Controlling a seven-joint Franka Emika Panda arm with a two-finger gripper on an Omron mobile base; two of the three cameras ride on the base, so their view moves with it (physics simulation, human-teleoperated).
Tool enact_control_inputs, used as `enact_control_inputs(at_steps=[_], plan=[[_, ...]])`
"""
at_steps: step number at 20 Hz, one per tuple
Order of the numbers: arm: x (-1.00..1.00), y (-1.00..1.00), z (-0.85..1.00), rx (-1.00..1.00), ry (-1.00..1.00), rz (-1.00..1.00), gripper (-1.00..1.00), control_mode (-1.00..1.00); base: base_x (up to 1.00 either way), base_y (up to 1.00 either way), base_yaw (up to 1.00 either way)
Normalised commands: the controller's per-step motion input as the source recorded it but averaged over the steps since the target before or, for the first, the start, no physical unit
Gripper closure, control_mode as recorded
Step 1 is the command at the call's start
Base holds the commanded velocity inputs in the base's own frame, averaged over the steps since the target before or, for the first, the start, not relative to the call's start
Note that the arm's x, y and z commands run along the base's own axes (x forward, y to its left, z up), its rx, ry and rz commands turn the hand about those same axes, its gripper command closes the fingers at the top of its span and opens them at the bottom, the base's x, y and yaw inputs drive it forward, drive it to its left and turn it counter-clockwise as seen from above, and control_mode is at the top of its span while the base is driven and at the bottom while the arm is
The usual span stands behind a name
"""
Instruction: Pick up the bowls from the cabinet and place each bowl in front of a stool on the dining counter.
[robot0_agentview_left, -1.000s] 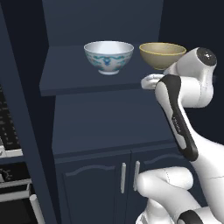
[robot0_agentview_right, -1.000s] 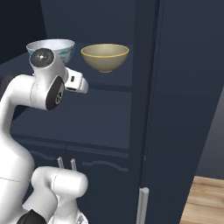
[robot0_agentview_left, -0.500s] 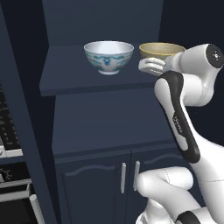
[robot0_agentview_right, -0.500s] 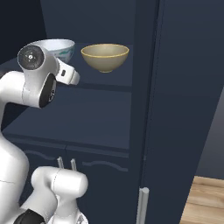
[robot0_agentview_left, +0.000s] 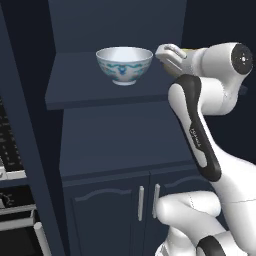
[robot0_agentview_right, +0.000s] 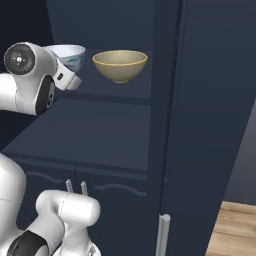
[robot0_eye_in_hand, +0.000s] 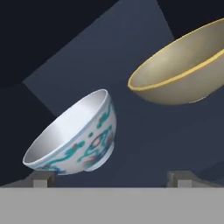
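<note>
Navy cabinet (robot0_agentview_left: 115, 150) shelf recess holds two bowls: one white-teal bowl (robot0_agentview_left: 124, 65), one tan bowl (robot0_agentview_right: 120, 65), apart, upright. Tool (robot0_eye_in_hand: 111, 178) released, empty, jaws wide, white-teal bowl at 8 o'clock, tan at 1 o'clock.

We see a dim, dark blue scene with soft, even light. The white bowl (robot0_agentview_left: 124, 64) shines brightly inside, and the tan bowl (robot0_agentview_right: 120, 64) has a soft glow. The shelf (robot0_agentview_left: 100, 87) goes darker toward its back corners. Everything looks sharp, with no blur or glare.
</note>
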Motion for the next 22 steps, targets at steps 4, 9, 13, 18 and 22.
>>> enact_control_inputs(at_steps=[4,9,13,18,22], plan=[[0.15,0.00,0.34,0.18,0.05,-0.04,-1.00,-1.00,0.00,0.00,0.00],[0.13,0.00,0.03,0.16,0.26,0.00,-1.00,-1.00,0.00,0.00,0.00],[0.00,0.00,0.00,0.00,0.00,0.00,-1.00,-1.00,0.00,0.00,0.00],[0.26,0.04,-0.06,0.03,0.00,0.00,-1.00,-1.00,0.00,0.00,0.00],[0.47,0.08,-0.07,0.14,0.00,0.00,-1.00,-1.00,0.00,0.00,0.00]])
